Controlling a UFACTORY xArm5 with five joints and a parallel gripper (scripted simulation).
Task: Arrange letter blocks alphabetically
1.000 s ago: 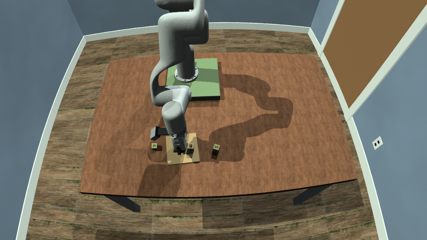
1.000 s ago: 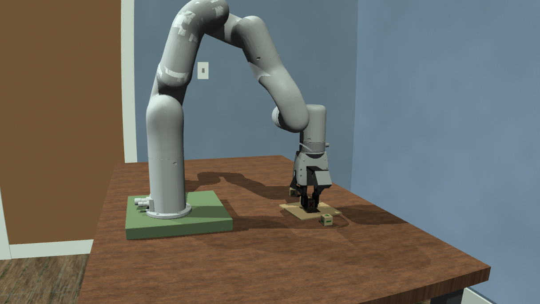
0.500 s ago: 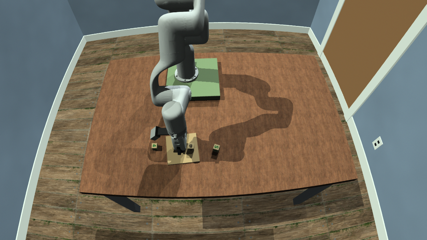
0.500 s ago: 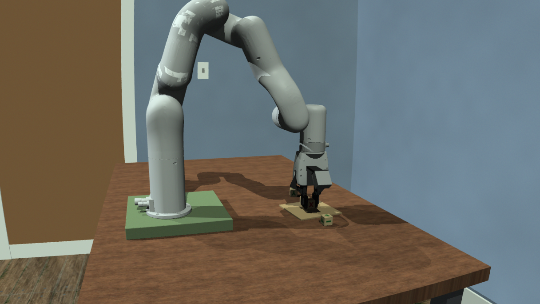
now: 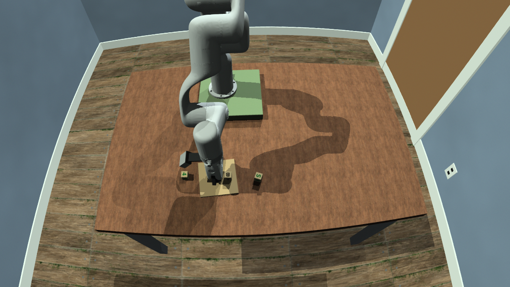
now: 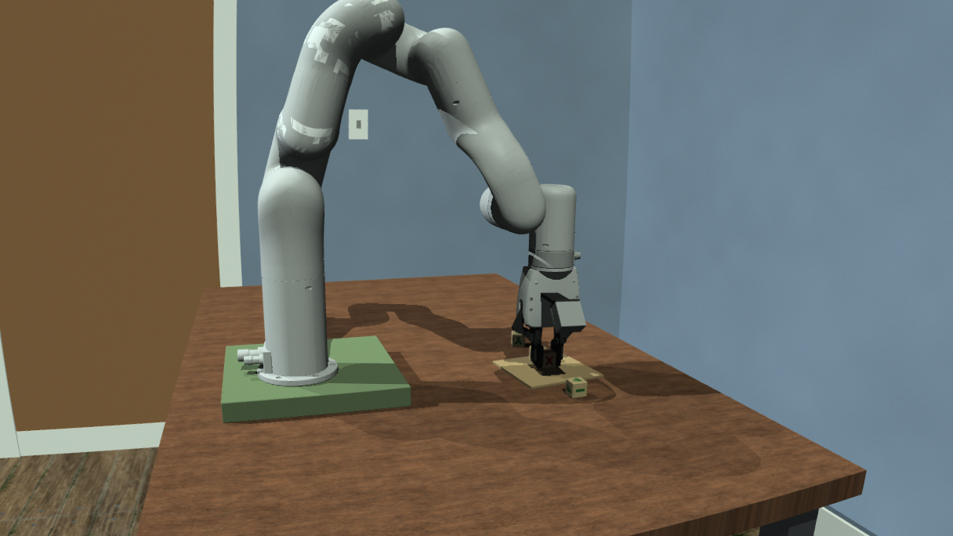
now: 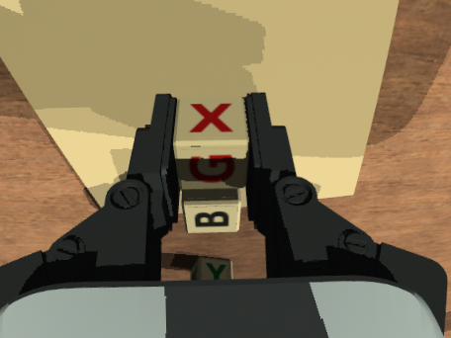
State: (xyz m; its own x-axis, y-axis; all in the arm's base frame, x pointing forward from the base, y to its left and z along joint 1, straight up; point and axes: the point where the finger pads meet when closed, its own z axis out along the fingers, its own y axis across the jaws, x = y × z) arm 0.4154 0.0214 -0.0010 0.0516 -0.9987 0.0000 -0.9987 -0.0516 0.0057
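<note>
My gripper is shut on the G block, whose G is on top and whose red X side shows in the wrist view. The block is upright, over the mat; I cannot tell whether it touches it. The B block stands on the mat close beside it, to its right in the top view, letter upright as seen from the base. The S block is off the mat farther right, slightly turned. The 4 block is off the mat at the left.
The wooden table carries everything. The robot's green base plate stands behind the mat. The wrist camera housing juts out left of the gripper in the top view, near the 4 block.
</note>
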